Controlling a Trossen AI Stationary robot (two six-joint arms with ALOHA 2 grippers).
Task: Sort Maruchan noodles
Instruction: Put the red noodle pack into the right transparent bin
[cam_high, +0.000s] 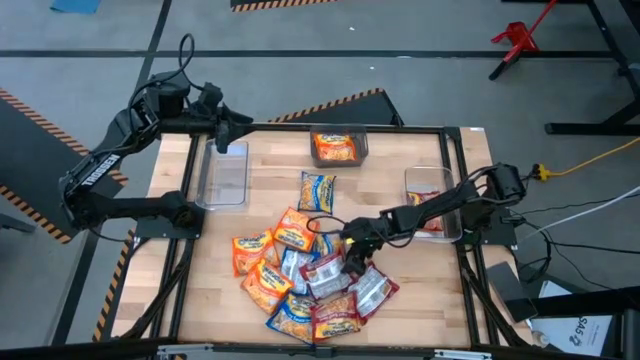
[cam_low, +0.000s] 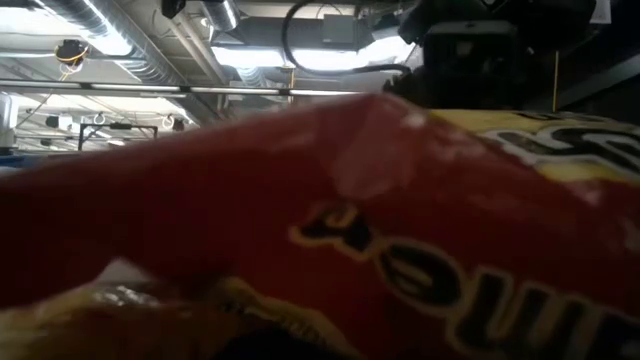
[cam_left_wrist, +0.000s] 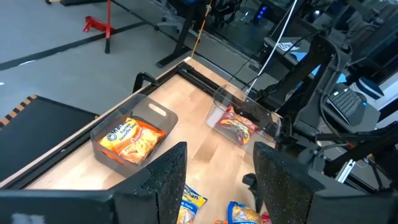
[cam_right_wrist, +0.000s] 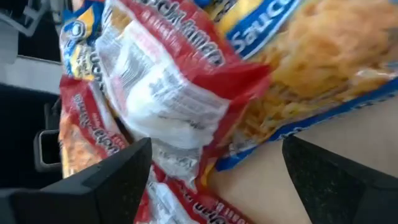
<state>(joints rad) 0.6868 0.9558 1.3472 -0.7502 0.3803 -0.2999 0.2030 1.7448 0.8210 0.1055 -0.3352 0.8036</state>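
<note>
The right gripper (cam_high: 352, 250) hangs low over the pile of small flat glossy plastic noodle packets (cam_high: 300, 275), fingers spread wide with a red-and-silver packet (cam_right_wrist: 168, 93) just ahead, nothing clamped. The pile occupies the wooden table's (cam_high: 400, 310) near centre. One orange packet lies in the far smoky grey plastic bin (cam_high: 338, 147); one red packet in the right-hand bin (cam_high: 432, 200). The left gripper (cam_high: 232, 135) hovers above the left-hand bin (cam_high: 222, 180), jaws apart and empty.
</note>
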